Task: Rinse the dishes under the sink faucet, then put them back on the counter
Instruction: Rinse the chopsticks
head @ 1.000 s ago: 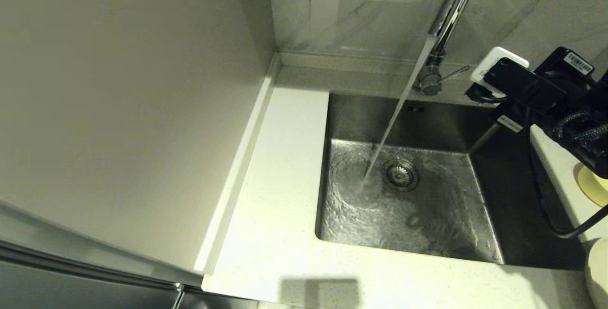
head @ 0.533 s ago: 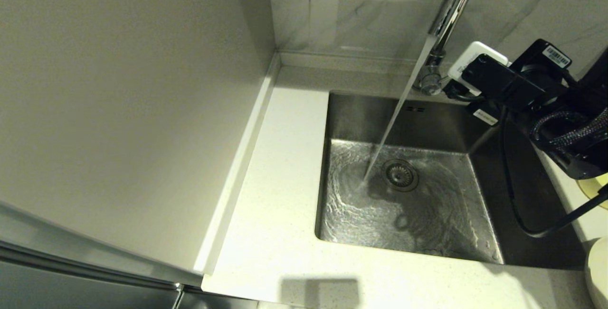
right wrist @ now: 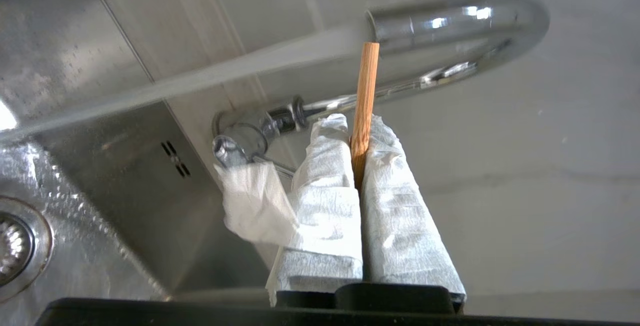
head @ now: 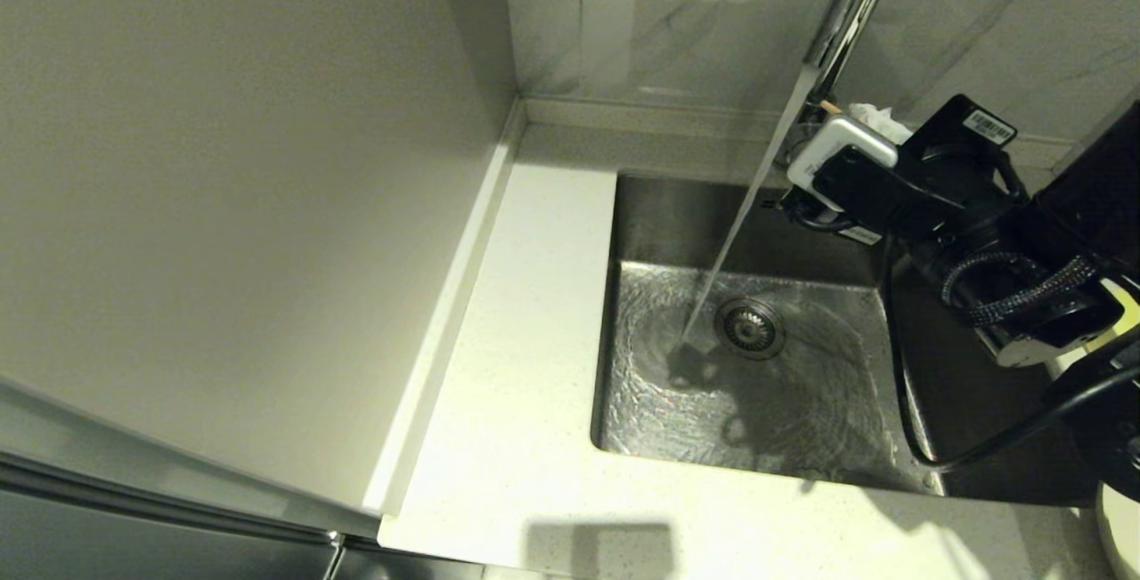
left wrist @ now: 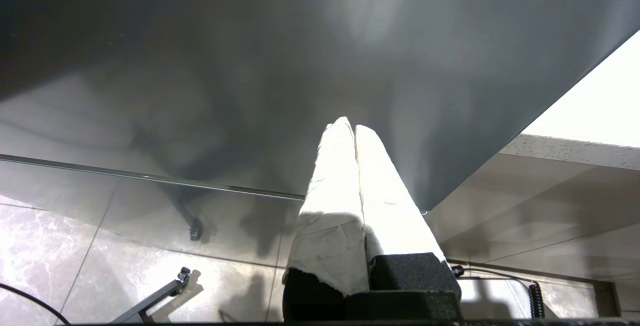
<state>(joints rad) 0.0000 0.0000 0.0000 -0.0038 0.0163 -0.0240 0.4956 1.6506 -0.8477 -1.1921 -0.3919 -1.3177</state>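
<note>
Water is pouring from the faucet (head: 846,19) in a slanted stream down into the steel sink (head: 891,446), landing just beside the round drain (head: 751,327). The right gripper (right wrist: 356,130) is up at the back rim of the sink, close by the faucet's base, and its paper-wrapped fingers (right wrist: 395,201) are clenched tight on a wooden chopstick (right wrist: 363,105). The stick pokes out past the fingertips, its free end right by the spout's mouth and the top of the stream; whether the water is touching it, I cannot tell. In the head view only a sliver of the stick's tip peeks out beside the faucet. A loose flap of paper hangs off one finger. On the counter (head: 525,402), away from the faucet on the sink's right side, a bit of the yellow bowl (head: 1127,313) shows behind the arm. The left gripper (left wrist: 354,130) is parked low, far from the faucet, its wrapped fingers pressed together on nothing.
</note>
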